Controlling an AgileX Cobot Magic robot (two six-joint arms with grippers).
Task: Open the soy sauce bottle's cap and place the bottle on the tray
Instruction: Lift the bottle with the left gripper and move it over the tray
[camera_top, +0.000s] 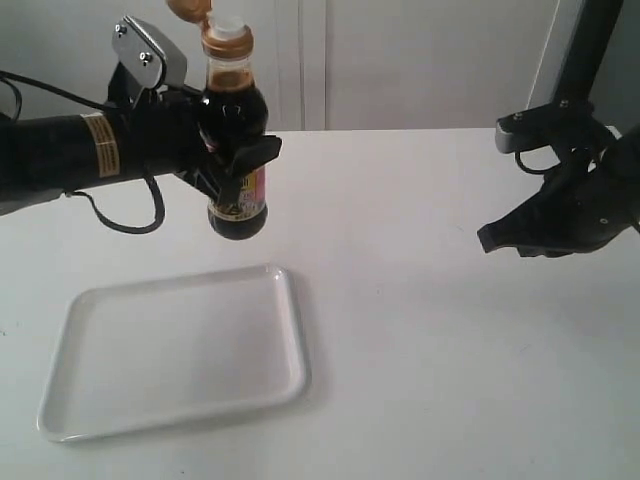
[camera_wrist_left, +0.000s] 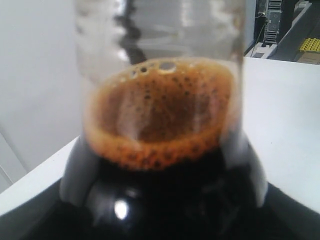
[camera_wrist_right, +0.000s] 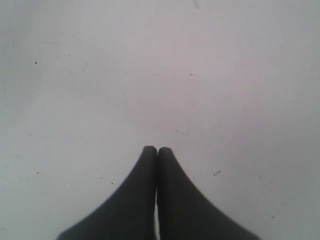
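My left gripper (camera_top: 235, 160) is shut on the soy sauce bottle (camera_top: 237, 205) and holds it upright in the air, above the far right corner of the white tray (camera_top: 80, 300). The golden-orange cap (camera_top: 188, 8) is flipped open and leans back from the white spout (camera_top: 229, 24). In the left wrist view the soy sauce bottle (camera_wrist_left: 165, 125) fills the frame, with foamy brown liquid inside, and hides the jaws. My right gripper (camera_top: 487, 240) hovers at the right above the table; its fingers (camera_wrist_right: 145, 170) are pressed together with nothing between them.
The tray lies flat on the white table (camera_top: 440, 350) near the front left. The left arm's black cable (camera_top: 120, 215) loops beneath the arm. A dark post (camera_top: 590, 50) stands at the back right.
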